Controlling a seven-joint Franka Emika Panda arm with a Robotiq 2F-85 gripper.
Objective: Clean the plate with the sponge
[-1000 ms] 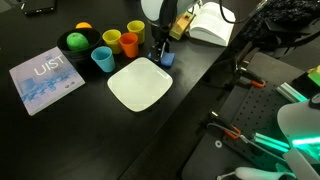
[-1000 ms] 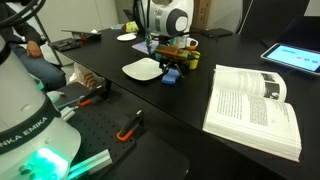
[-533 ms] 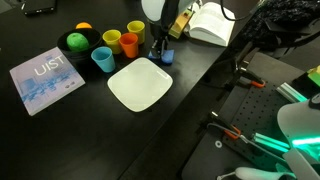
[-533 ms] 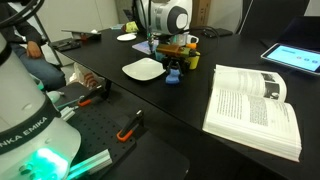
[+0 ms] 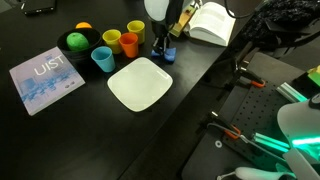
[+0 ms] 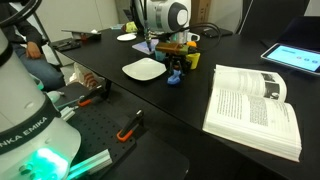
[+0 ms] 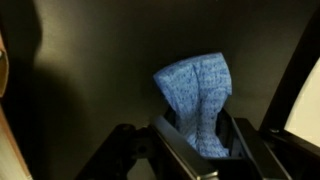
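Note:
The white square plate (image 5: pixel 139 84) (image 6: pixel 143 69) lies flat on the black table. Just beyond its far corner is the small blue sponge (image 5: pixel 167 57) (image 6: pixel 174 78), with my gripper (image 5: pixel 161 51) (image 6: pixel 175 68) straight above it. In the wrist view the sponge (image 7: pixel 195 92) is pinched and buckled between the two dark fingers (image 7: pixel 176 150), so my gripper (image 7: pixel 198 138) is shut on it. The sponge is beside the plate, not over it. The exterior views do not show whether it is touching the table.
Beside the plate stand a light blue cup (image 5: pixel 102 59), an orange cup (image 5: pixel 129 44), yellow cups (image 5: pixel 112 40) and a black bowl (image 5: pixel 76 42). A pale blue booklet (image 5: pixel 45 79) lies further off. An open book (image 6: pixel 253 105) lies near the table edge.
The jaws have closed in on the sponge and squeezed it. The arm has stayed almost in place above it.

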